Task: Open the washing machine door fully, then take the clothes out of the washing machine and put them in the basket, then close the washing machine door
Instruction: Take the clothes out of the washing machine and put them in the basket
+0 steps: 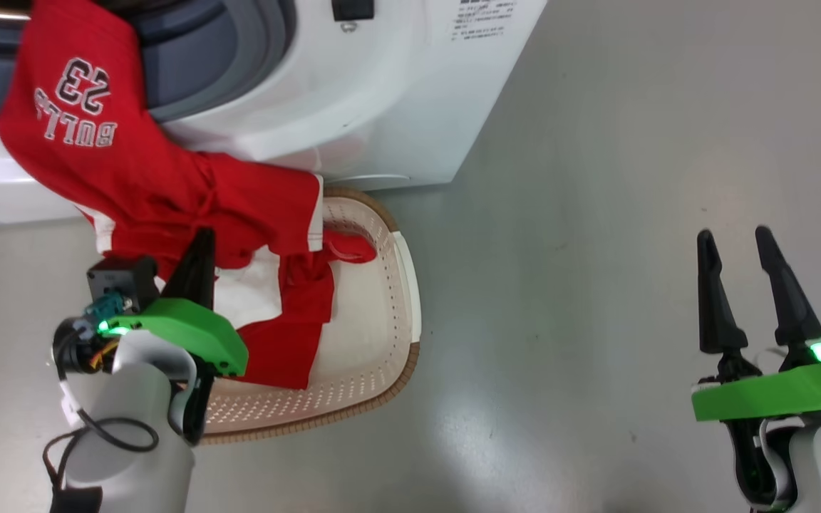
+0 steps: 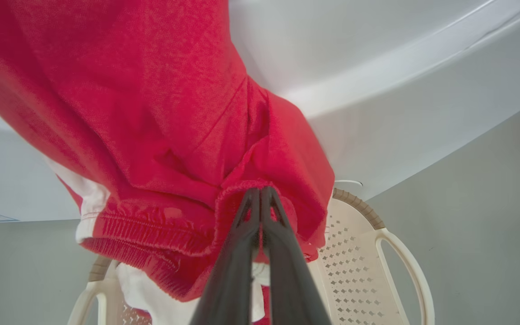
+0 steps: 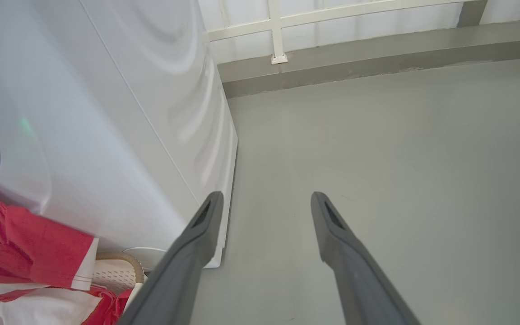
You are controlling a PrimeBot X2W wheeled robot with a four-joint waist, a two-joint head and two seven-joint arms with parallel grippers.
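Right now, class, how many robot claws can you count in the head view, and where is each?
2. The left claw, lower left, is shut on the red clothes above the basket; the right claw, lower right, stands open over the grey floor.

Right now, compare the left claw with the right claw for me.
The left claw is shut, pinching the red clothes; the right claw is open and empty. The left claw hangs over the basket; the right claw is over the floor. Both are dark, long and two-fingered.
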